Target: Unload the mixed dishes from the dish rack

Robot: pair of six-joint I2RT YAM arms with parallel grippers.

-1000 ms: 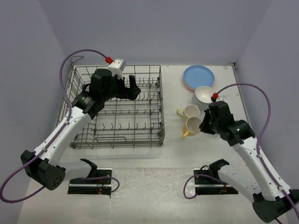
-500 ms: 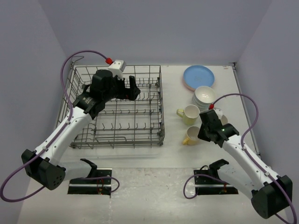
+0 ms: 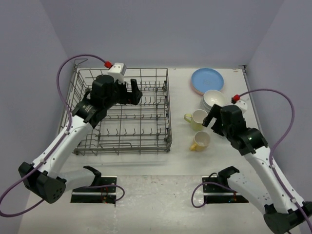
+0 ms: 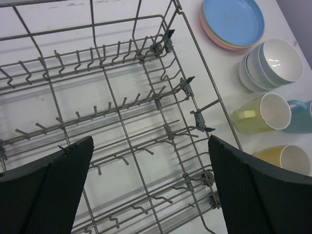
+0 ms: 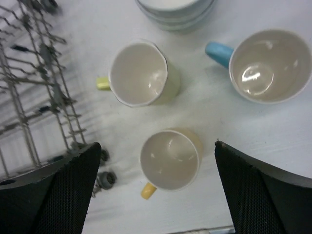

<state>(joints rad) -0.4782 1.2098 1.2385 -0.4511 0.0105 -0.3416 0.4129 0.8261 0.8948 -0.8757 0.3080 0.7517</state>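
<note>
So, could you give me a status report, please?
Left gripper, right gripper open, empty. Dish rack empty; plates, bowls, mugs beside it. Nothing in the way.

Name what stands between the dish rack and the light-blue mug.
The pale yellow-green mug, upright, handle toward the dish rack, with the light-blue mug on its far side. The right wrist view shows it best.

Nothing written can be read in any view: no words, labels, brands, numbers or signs. The blue plate (image 4: 233,20) on top of its stack carries a faint mark at its middle in the left wrist view, but it is too small and pale to tell whether it is lettering.
</note>
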